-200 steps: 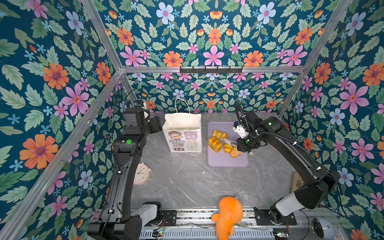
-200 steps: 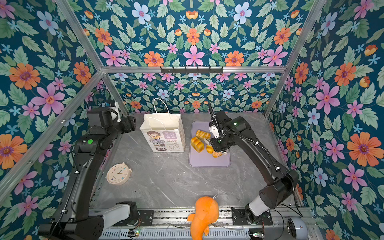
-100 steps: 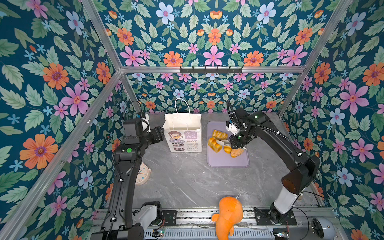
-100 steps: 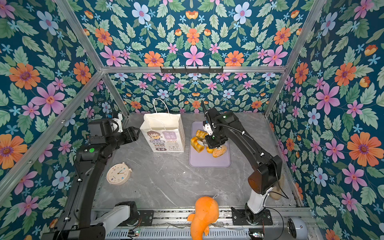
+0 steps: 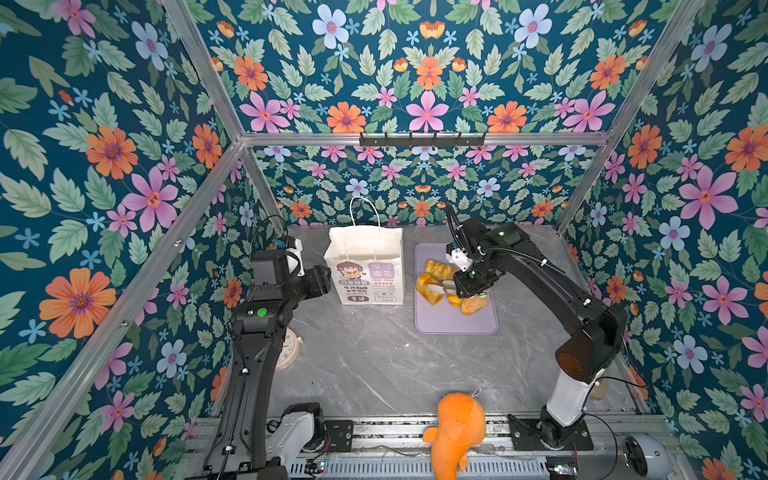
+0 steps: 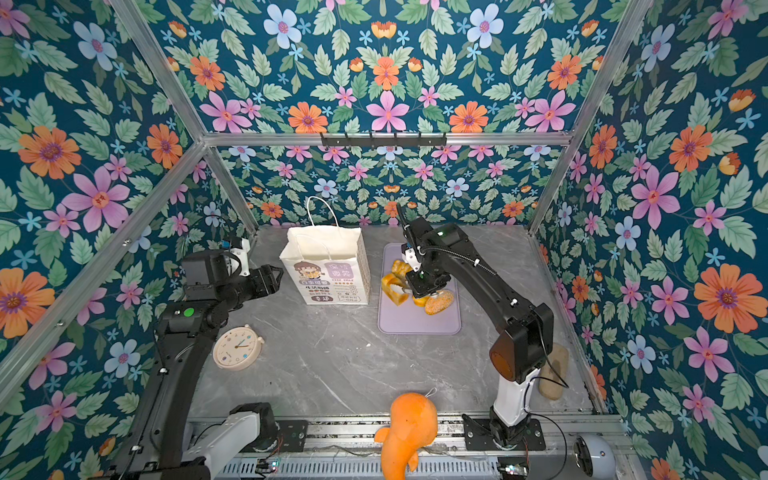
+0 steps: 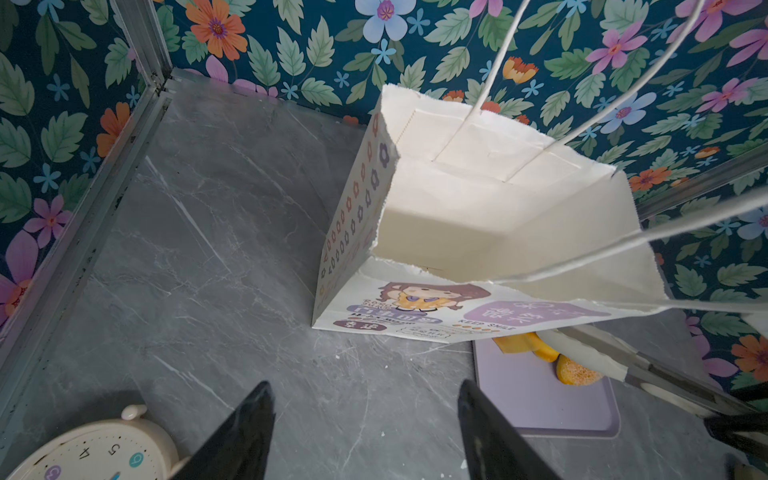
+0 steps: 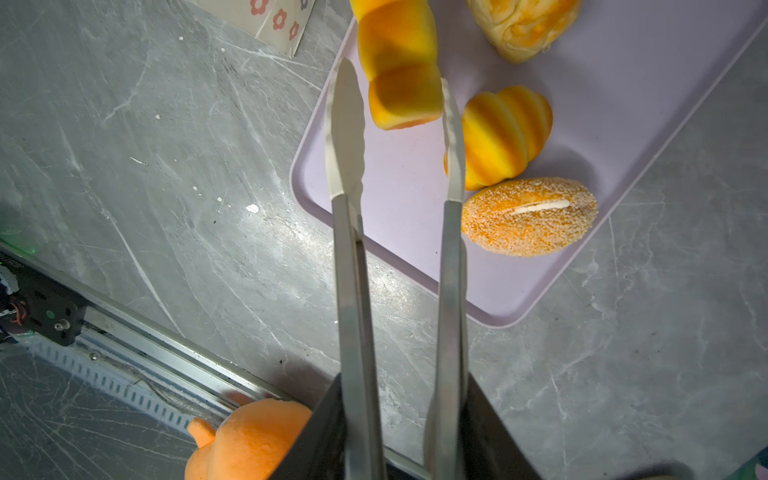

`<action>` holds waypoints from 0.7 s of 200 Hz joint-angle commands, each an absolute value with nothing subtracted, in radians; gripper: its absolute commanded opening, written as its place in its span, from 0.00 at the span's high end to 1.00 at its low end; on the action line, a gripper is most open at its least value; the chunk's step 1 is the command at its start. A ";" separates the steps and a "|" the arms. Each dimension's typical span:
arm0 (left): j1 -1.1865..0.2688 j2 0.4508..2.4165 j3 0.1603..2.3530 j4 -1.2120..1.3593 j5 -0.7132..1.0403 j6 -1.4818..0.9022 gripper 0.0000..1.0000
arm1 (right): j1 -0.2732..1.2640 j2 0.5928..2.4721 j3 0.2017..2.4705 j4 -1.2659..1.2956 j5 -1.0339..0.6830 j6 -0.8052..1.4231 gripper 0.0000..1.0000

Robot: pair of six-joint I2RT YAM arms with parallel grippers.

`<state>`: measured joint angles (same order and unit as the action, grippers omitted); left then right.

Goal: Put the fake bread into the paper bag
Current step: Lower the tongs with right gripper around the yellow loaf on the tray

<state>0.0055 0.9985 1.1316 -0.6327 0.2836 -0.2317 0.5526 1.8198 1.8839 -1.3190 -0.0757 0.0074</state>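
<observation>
Tongs [image 8: 347, 257], grasped in my right gripper [image 8: 399, 432], have spread since a second ago and now straddle the end of the loaf [image 8: 401, 83] on the mat [image 8: 623, 104]; likely the first pick is set up. My left gripper [image 7: 365, 388] has shifted beside the bag [image 7: 478, 208], jaws released, holding nothing. Count, near to far: one plush toy [image 5: 455, 428], one clock [image 6: 237, 348], four breads [image 8: 528, 216] on the mat, none in the one bag.

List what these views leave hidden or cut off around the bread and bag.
- Blocky loaf: right wrist view, top edge cuts it off.
- Paper bag floor: left wrist view, front wall hides part.
- Clock: in a top view, left arm covers most.
</observation>
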 commanded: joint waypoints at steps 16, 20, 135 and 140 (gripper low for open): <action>0.006 0.996 1.120 -0.589 0.281 -0.211 0.30 | 0.560 1.850 1.918 -1.319 -0.053 -0.014 0.58; 0.006 0.994 1.118 -0.588 0.280 -0.210 0.30 | 0.561 1.855 1.922 -1.321 -0.052 -0.015 0.58; 0.006 0.980 1.111 -0.588 0.267 -0.183 0.30 | 0.591 1.932 2.023 -1.387 0.000 -0.017 0.54; 0.006 0.980 1.110 -0.588 0.268 -0.183 0.30 | 0.595 1.933 2.024 -1.387 0.000 -0.017 0.54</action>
<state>0.0055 0.9794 1.1069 -0.6067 0.2764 -0.1993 0.5797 1.9251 2.0045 -1.3441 -0.0200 -0.0055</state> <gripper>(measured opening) 0.705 0.457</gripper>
